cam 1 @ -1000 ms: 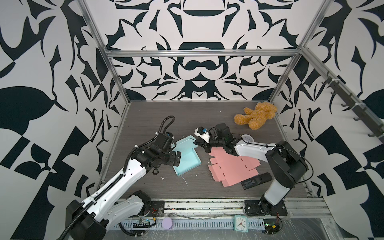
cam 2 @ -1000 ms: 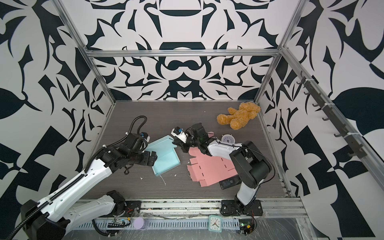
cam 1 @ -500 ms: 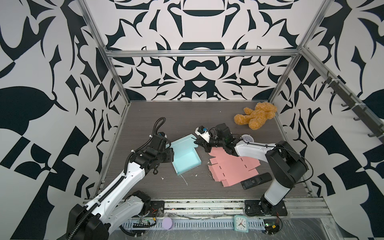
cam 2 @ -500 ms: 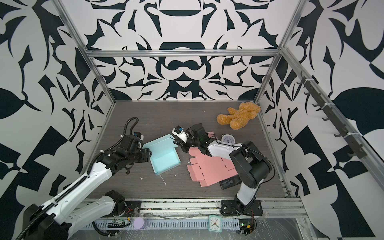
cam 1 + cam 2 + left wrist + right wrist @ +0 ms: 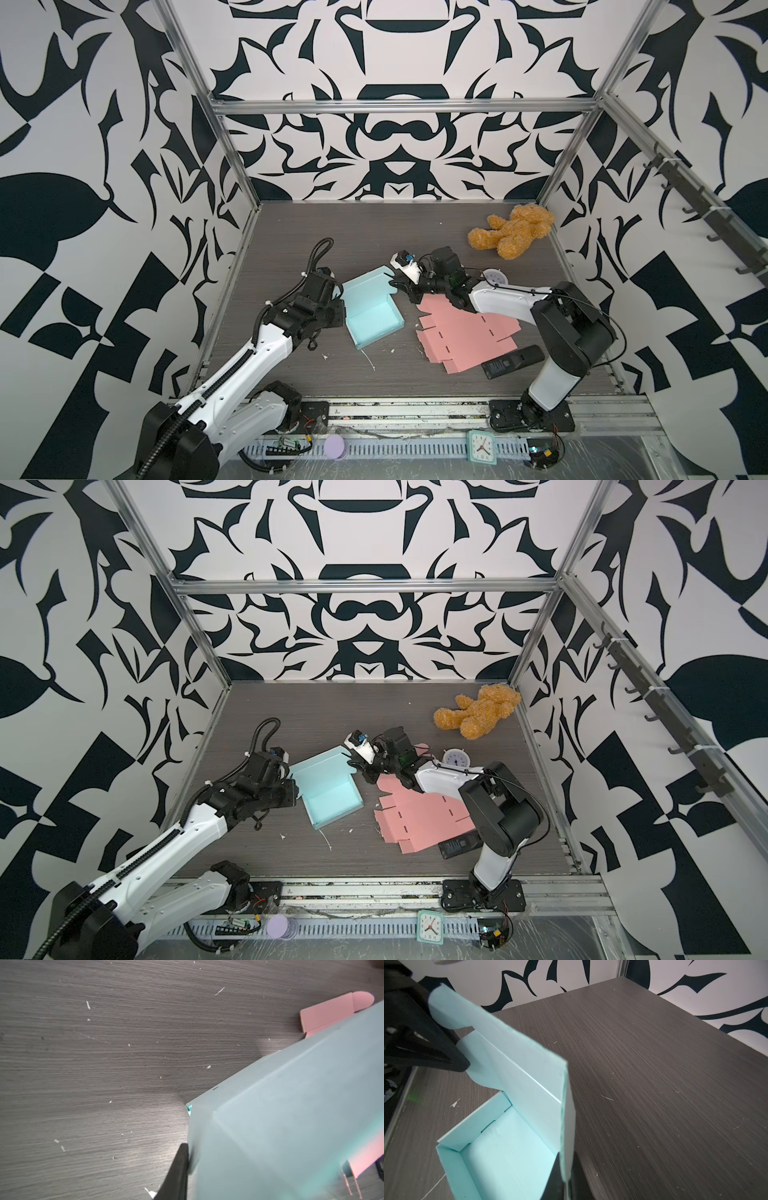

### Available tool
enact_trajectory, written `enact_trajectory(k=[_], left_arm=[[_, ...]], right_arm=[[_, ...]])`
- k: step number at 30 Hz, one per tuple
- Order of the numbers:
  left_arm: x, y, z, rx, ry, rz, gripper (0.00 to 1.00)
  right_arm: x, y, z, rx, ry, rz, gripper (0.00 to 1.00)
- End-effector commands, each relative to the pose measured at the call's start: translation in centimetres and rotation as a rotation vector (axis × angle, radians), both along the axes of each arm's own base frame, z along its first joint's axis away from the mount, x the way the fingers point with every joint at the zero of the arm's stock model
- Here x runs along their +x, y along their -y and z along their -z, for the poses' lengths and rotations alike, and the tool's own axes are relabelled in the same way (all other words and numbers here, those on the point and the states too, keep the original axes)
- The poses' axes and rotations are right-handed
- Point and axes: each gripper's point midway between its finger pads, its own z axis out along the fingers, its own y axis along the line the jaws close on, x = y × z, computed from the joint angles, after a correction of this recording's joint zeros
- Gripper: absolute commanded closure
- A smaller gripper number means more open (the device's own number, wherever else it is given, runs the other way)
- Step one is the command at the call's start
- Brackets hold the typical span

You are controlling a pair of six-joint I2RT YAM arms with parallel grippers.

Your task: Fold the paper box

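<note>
While the blue paper box (image 5: 374, 318) is sitting mid-frame on the table (image 5: 291, 241), lid (image 5: 368, 286) half raised, my left hand (image 5: 343, 298) and right hand (image 5: 395, 285) are pinching the lid's two sides; closing likely needs tucking them inward.

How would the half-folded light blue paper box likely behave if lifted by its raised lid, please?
The half-folded light blue paper box probably flexes at its creases, as the thin lid stands hinged. Seemingly light, it may slide on the smooth wood-grain table.
</note>
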Motion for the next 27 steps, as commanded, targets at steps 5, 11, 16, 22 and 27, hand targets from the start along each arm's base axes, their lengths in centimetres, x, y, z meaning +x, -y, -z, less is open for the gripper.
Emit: enact_trajectory(k=[5,11,16,22,27], left_arm=[[0.1,-0.1,-0.1,0.005,-0.005,-0.004,0.88],[-0.1,-0.3,-0.2,0.013,-0.001,-0.003,0.92],[-0.1,-0.3,-0.3,0.019,-0.001,0.006,0.92],[-0.1,-0.4,-0.7,0.024,0.010,0.012,0.92],[0.0,-0.2,-0.6,0.030,0.009,0.027,0.92]], right_arm=[[0.3,-0.5,-3.9,0.043,0.076,0.010,0.77],[0.4,-0.2,-4.1,0.029,0.100,0.034,0.78],[0.5,-0.6,-4.3,0.030,0.093,0.026,0.81],[0.9,-1.0,-3.8,0.020,0.083,0.022,0.86],[1.2,-1.4,-3.8,0.016,0.077,0.020,0.86]])
